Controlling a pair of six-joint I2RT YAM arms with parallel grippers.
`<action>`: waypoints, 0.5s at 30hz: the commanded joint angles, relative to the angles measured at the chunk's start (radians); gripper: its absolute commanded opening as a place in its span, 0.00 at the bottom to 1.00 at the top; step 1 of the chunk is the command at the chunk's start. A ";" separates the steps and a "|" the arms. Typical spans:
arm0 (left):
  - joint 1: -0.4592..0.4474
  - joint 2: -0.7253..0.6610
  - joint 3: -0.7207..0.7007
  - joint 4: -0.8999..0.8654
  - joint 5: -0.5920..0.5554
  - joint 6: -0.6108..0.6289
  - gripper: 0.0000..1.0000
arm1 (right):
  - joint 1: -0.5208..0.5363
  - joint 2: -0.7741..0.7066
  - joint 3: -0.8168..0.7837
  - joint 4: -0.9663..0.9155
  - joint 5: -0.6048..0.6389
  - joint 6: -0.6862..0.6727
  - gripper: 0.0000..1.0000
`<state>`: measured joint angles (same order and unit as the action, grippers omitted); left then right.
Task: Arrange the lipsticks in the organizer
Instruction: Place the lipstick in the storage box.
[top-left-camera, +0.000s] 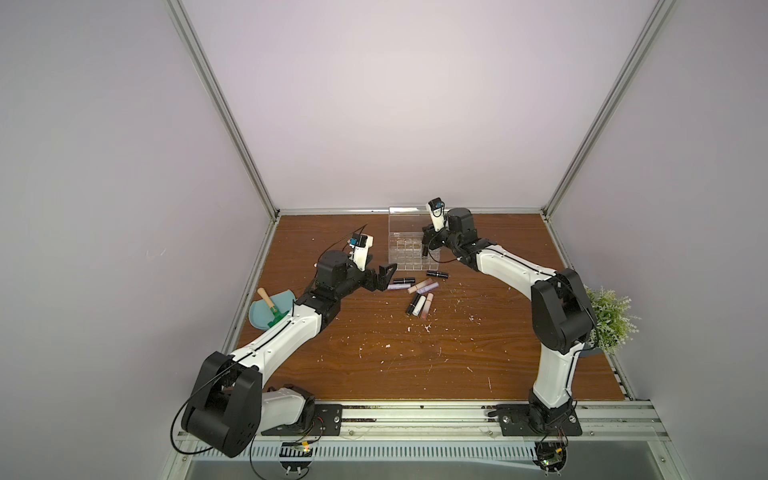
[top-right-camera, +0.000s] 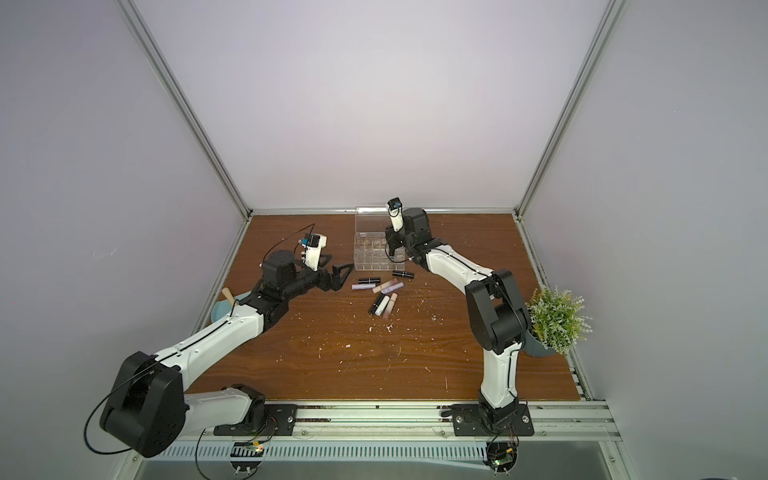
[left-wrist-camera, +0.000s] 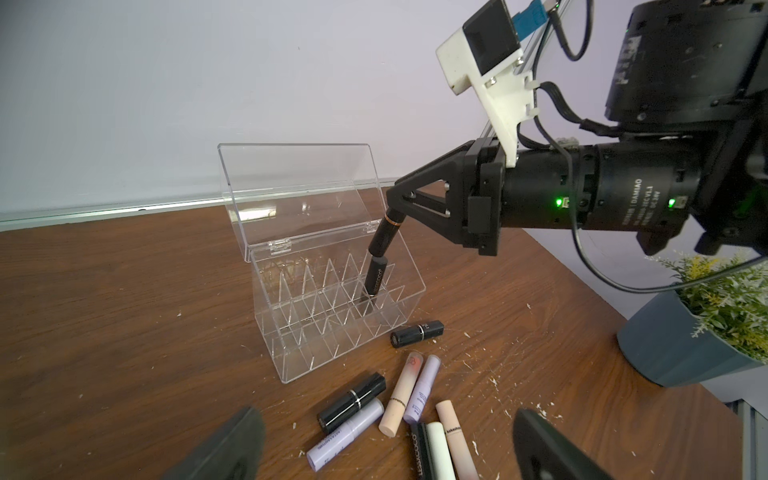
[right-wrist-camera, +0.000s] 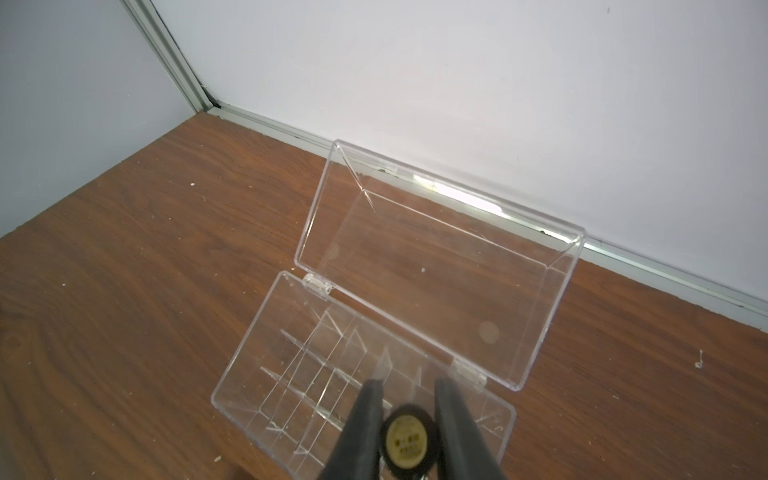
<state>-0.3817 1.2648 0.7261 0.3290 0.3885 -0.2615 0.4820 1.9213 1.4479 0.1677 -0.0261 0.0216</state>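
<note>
I've got R tool (right-wrist-camera: 408, 384) clamped on black lipstick (left-wrist-camera: 376, 276), tilted, lower end in an organizer (left-wrist-camera: 291, 357) cell. Next, I reckon: straighten, lower, release. L tool (top-left-camera: 380, 279) wide open, empty, beside loose lipsticks (top-left-camera: 419, 297) on tabletop (top-left-camera: 457, 365).

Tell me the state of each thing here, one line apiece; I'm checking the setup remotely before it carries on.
organizer: lid open, standing upright.
black lipstick: tilted, lower end inside a cell.
right gripper: shut on black lipstick.
left gripper: open, empty.
loose lipsticks: eight, lying capped on the table.
green brush: lying in teal dustpan.
potted plant: upright.
</note>
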 joint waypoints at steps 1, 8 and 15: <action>-0.009 0.008 -0.013 0.006 0.011 0.003 0.97 | -0.006 -0.040 0.028 0.052 0.034 -0.018 0.16; -0.009 0.012 -0.010 0.012 0.016 -0.002 0.97 | -0.019 -0.044 -0.002 0.078 0.067 -0.023 0.17; -0.009 0.012 -0.010 0.010 0.015 -0.001 0.97 | -0.022 -0.025 -0.022 0.094 0.097 -0.038 0.17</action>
<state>-0.3817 1.2720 0.7261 0.3309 0.3916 -0.2619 0.4633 1.9209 1.4368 0.2073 0.0406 0.0029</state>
